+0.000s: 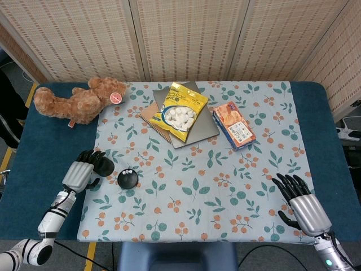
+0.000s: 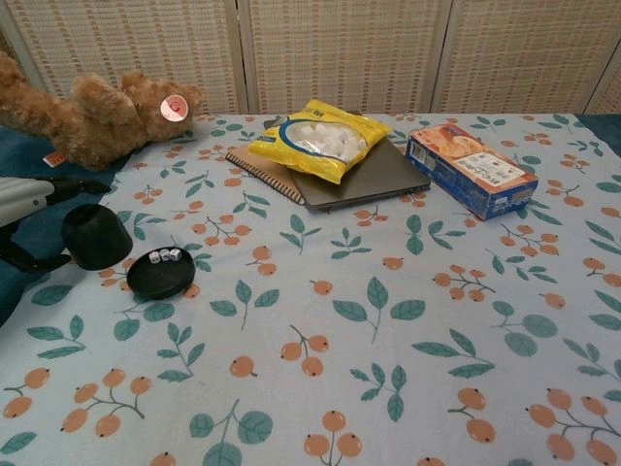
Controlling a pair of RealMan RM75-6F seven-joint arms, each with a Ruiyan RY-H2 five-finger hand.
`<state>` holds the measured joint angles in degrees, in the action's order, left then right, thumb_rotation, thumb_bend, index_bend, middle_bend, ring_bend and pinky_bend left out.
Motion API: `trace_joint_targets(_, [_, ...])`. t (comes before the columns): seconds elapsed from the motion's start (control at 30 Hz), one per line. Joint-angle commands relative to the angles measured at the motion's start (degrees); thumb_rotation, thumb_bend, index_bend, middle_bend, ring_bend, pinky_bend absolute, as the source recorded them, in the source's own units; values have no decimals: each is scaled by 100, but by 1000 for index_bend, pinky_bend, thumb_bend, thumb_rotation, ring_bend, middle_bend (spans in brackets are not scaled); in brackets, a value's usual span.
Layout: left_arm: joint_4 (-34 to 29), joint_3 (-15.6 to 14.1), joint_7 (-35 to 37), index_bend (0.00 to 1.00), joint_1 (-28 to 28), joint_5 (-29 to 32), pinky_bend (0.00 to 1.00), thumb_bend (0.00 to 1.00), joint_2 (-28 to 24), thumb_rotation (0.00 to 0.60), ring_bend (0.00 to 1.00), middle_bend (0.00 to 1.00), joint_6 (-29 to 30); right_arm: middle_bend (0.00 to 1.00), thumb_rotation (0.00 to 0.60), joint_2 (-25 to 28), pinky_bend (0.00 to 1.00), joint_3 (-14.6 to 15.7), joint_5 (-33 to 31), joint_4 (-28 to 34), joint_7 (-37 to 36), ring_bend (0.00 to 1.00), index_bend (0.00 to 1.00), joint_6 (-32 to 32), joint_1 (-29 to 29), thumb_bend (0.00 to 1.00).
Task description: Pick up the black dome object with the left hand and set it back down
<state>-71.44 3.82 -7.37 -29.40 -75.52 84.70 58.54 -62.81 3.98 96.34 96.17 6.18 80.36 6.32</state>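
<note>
A: Far left, the left hand (image 1: 80,173) has its fingers wrapped around the black dome (image 2: 95,235), at the left edge of the floral cloth (image 1: 225,186).

B: Beside it?

A: A black round base (image 2: 160,275) bearing small dice (image 2: 167,254), apart from the dome.

B: Far right?

A: The right hand (image 1: 302,204) hovers above the blue table (image 1: 333,141), fingers spread, holding nothing.

Blue table (image 1: 34,169) carries a floral cloth (image 1: 225,180) and teddy bear (image 1: 73,101)
</note>
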Motion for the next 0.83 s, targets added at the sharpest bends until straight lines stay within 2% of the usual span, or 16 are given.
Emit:
trace_joint_targets(0.03, [-41, -20, -41, 0, 10, -21, 65, 383, -28, 600, 0, 0, 16, 0, 600, -5, 0, -3, -4, -1, 5, 0, 0, -1, 0, 224])
trace_joint_targets(0.13, [-189, -40, -8, 0, 56, -107, 67, 381, -105, 600, 0, 0, 138, 0, 600, -7, 0, -4, -5, 2, 5, 0, 0, 4, -2, 224])
trace_joint_targets(0.23, [-567, -63, 165, 0, 238, -370, 66, 380, -320, 600, 0, 0, 627, 0, 600, 3, 0, -1, 18, 7, -4, 0, 0, 48, -18, 224])
trace_joint_targets(0.3, [-980, -159, 448, 0, 516, -691, 66, 380, -543, 600, 0, 0, 1224, 0, 600, 7, 0, -6, 39, 3, -7, 0, 0, 117, -45, 224])
trace_joint_targets(0.4, [-1521, -577, 1308, 0, 1156, -1386, 66, 378, -787, 600, 0, 0, 2315, 0, 600, -10, 0, -18, 67, 1, -5, 0, 0, 229, -90, 224])
trace_joint_targets(0.5, [-1260, -990, 1514, 0, 1763, -2008, 64, 376, -749, 600, 0, 0, 3306, 0, 600, -19, 0, -25, 61, -8, 0, 0, 0, 274, -118, 224])
trace_joint_targets(0.57, [-933, -1031, 1196, 0, 2029, -2129, 61, 371, -657, 600, 0, 0, 3701, 0, 600, -27, 0, -34, 34, -12, 13, 0, 0, 256, -116, 224])
trace_joint_targets(0.7, [-848, -934, 1112, 0, 2205, -2119, 56, 368, -677, 600, 0, 0, 3966, 0, 600, -46, 0, -76, -27, -21, 43, 0, 0, 207, -90, 224])
trace_joint_targets(0.83, [-869, -906, 1146, 0, 2196, -2090, 55, 371, -772, 600, 0, 0, 3823, 0, 600, -98, 0, -129, -112, -17, 136, 0, 0, 197, -88, 224])
